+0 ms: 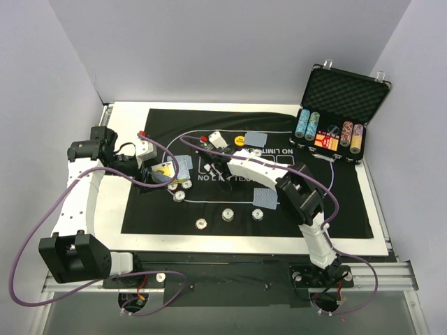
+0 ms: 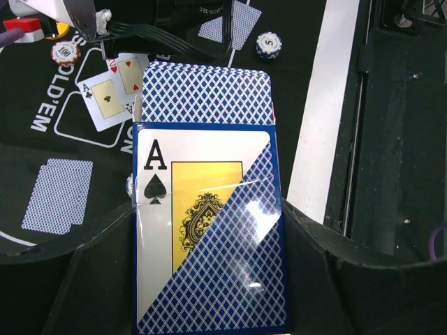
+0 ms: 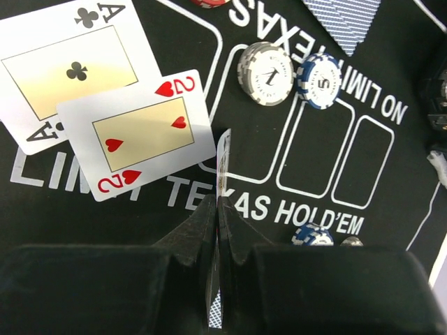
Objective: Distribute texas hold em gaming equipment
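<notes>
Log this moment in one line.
left jaws: shut on blue ace-of-spades card box | right jaws: shut on one edge-on playing card | face-up on black mat: ace of clubs, two of hearts

The deck [image 2: 206, 230], blue-backed cards showing above the open top of an ace-of-spades box, stands upright between the fingers of the left gripper [image 2: 209, 279], while a single card [image 3: 223, 167] is pinched edge-on in the right gripper [image 3: 220, 223]. The ace of clubs [image 3: 70, 70] and two of hearts [image 3: 136, 132] lie face up, the two overlapping the ace's corner, with face-down cards [image 1: 264, 200] in three separate spots around them. A white chip [image 3: 265, 73] marked 1 touches a blue-and-white chip [image 3: 318, 80] marked 5, and three more chips [image 1: 228, 215] sit in a loose row on the near side.
</notes>
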Robot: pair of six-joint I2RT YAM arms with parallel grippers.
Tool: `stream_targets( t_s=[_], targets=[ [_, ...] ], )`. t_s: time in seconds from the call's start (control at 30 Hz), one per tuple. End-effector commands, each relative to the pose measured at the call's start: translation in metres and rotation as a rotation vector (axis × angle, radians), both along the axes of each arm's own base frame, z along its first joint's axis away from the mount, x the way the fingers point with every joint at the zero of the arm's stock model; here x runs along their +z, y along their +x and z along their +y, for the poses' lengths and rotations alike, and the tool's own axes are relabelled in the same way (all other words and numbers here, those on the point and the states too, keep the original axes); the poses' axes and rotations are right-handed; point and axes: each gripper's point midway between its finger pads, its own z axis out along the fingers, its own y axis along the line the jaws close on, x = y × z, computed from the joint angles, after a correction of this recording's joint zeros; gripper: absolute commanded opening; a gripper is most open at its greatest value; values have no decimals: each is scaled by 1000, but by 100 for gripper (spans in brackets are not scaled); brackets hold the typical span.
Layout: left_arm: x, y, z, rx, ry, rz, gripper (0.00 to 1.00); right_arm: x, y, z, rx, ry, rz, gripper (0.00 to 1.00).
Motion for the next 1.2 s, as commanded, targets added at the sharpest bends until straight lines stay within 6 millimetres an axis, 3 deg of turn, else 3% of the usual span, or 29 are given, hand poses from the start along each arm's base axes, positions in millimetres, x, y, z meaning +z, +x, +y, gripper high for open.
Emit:
stream_targets(
  t_s=[0.0, 0.1, 0.2, 0.37, 0.57, 0.9, 1.03, 1.17],
  targets=[
    [18, -43, -7, 2, -62, 182, 0, -6, -8, 11, 13, 35, 15, 0],
    [18, -43, -8, 1, -63, 183, 0, -16, -15, 19, 30, 66, 51, 0],
    [18, -44, -7, 3, -62, 182, 0, -31, -26, 33, 60, 143, 90, 6],
    [17, -45, -7, 3, -56, 184, 0, -46, -35, 39, 81, 181, 135, 12],
    [17, -44, -7, 4, -57, 185, 0, -47, -39, 42, 95, 209, 145, 24],
    [17, -45, -7, 6, -56, 186, 0, -42, -35, 53, 127, 283, 154, 33],
    [17, -45, -7, 3, -54, 182, 0, -16, -32, 56, 110, 379, 122, 39],
    [17, -44, -7, 5, -61, 192, 0, 41, -24, 60, 87, 519, 54, 50]
  ],
)
